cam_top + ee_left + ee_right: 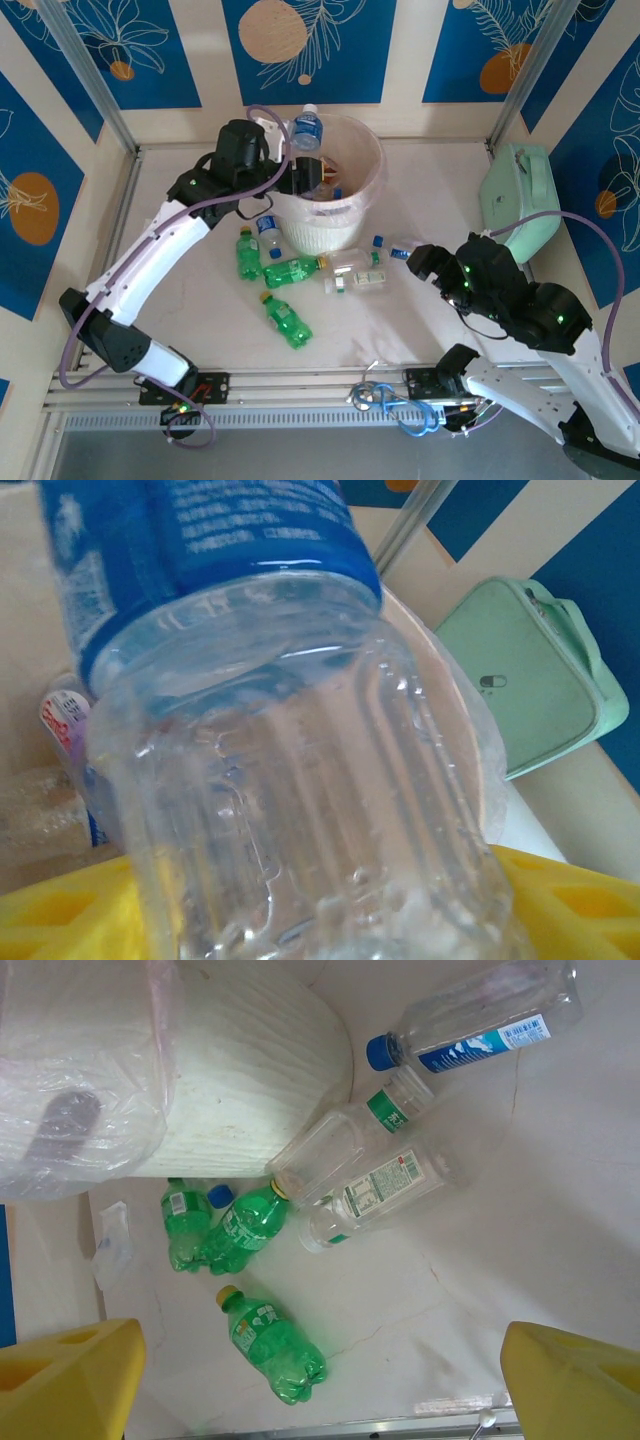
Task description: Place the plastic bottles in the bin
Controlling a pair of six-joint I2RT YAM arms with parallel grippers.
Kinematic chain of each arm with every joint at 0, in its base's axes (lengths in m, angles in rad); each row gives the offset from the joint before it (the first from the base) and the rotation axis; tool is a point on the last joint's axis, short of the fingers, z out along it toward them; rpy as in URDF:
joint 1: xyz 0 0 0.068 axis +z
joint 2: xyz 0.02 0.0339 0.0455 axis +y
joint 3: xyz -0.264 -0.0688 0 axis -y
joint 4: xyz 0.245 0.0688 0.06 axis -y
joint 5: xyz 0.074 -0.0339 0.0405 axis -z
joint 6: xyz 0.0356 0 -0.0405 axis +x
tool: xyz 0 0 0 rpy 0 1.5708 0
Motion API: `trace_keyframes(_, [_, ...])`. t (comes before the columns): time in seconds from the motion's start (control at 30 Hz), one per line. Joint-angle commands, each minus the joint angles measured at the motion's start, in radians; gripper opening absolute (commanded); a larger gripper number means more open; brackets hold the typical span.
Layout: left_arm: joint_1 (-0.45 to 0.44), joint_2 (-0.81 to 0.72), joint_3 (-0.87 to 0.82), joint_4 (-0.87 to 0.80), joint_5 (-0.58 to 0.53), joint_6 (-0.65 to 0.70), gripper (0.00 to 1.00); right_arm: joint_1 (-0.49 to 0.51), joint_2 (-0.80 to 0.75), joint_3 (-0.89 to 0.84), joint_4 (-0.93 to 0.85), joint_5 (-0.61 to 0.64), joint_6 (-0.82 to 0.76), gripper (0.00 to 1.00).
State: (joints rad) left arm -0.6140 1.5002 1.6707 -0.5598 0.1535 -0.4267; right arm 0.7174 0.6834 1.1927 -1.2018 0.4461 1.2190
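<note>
On table (205, 310): three green bottles (270, 1345), four clear bottles (375, 1190), one bin (330, 230). At rim, left gripper (320, 920) flanks blue-labelled bottle (307, 128), grip unclear. Empty right gripper (320, 1370) gapes wide.

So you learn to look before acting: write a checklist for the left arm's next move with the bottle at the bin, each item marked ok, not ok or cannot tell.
1. The blue-labelled bottle is over the mouth of the bin: cannot tell; it stands at the rim.
2. The left jaws grip it: cannot tell; it sits between them.
3. The bin has room: ok; bottles inside lie below the rim.
4. The right jaws are open and empty: ok.
5. The table is free of bottles: not ok; a green bottle and others lie there.
</note>
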Motion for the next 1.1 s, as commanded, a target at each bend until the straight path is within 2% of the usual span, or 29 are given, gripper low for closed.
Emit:
trace_keyframes(0.0, [0.011,0.016,0.034,-0.025,0.02,0.017,0.79,-0.015,-0.013,-0.006,-0.021,-0.027,-0.016,0.92])
trace_keyframes(0.23, [0.012,-0.002,0.034,-0.028,0.011,0.019,0.85,-0.05,-0.007,-0.002,-0.016,-0.049,-0.043,0.92])
trace_keyframes(0.4, [0.012,-0.054,0.037,-0.043,-0.017,0.018,0.85,-0.106,0.029,0.019,-0.012,-0.082,-0.1,0.93])
trace_keyframes(0.57, [0.012,-0.178,-0.032,-0.043,-0.067,-0.012,0.85,-0.26,0.127,0.036,0.022,-0.203,-0.221,0.94])
trace_keyframes(0.7, [0.016,-0.31,-0.17,-0.039,-0.113,-0.077,0.85,-0.436,0.206,-0.015,0.125,-0.374,-0.326,0.95])
trace_keyframes(0.87, [0.028,-0.488,-0.382,0.001,-0.108,-0.196,0.85,-0.643,0.342,-0.091,0.24,-0.544,-0.427,0.95])
trace_keyframes(0.93, [0.031,-0.556,-0.47,0.008,-0.105,-0.242,0.85,-0.702,0.413,-0.099,0.279,-0.572,-0.467,0.95])
trace_keyframes(1.07, [0.037,-0.662,-0.62,0.024,-0.09,-0.309,0.85,-0.721,0.555,-0.061,0.326,-0.533,-0.542,0.95])
